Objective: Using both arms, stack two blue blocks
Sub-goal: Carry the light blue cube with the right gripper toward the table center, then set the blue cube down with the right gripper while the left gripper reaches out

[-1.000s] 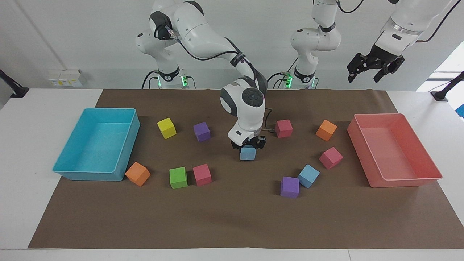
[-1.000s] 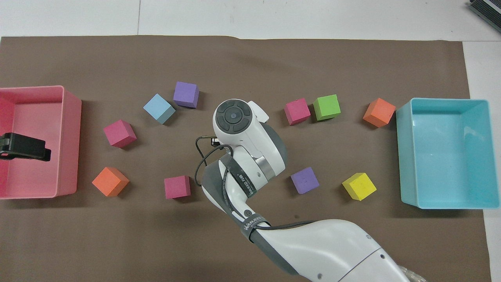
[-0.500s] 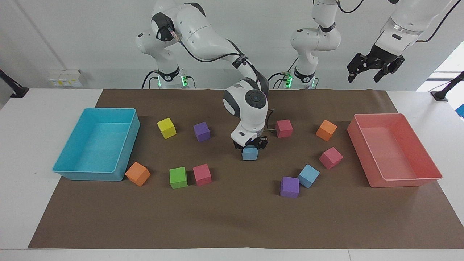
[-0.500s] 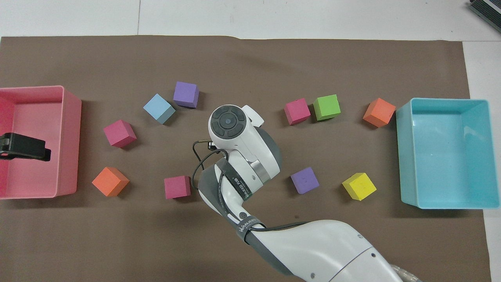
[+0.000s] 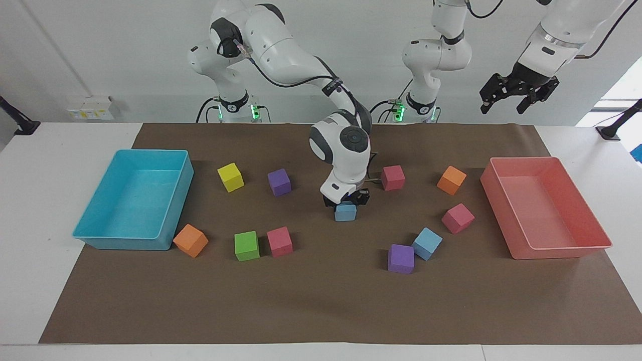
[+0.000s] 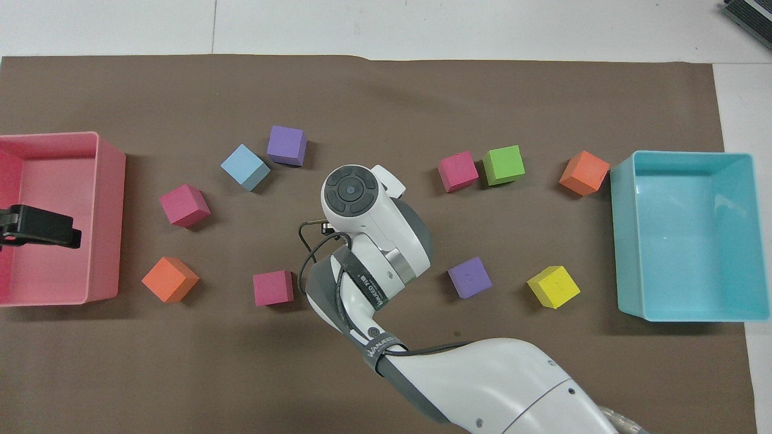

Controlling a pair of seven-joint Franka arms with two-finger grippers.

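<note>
One blue block (image 5: 345, 212) rests on the brown mat mid-table, with my right gripper (image 5: 346, 203) down on its top and shut on it. In the overhead view the right arm's wrist (image 6: 362, 205) hides that block and the gripper. The other blue block (image 5: 427, 243) (image 6: 245, 167) lies toward the left arm's end, farther from the robots, touching a purple cube (image 5: 400, 258). My left gripper (image 5: 516, 100) (image 6: 66, 228) hangs open and empty, high over the pink tray (image 5: 551, 250).
Pink, purple, orange, green and yellow cubes lie scattered over the mat. A pink cube (image 5: 392, 177) sits close beside the right wrist. A turquoise tray (image 5: 100, 235) stands at the right arm's end, with an orange cube (image 5: 190, 240) against its corner.
The right wrist has shifted slightly toward the left arm's end with the blue block under it. The left arm has stayed still.
</note>
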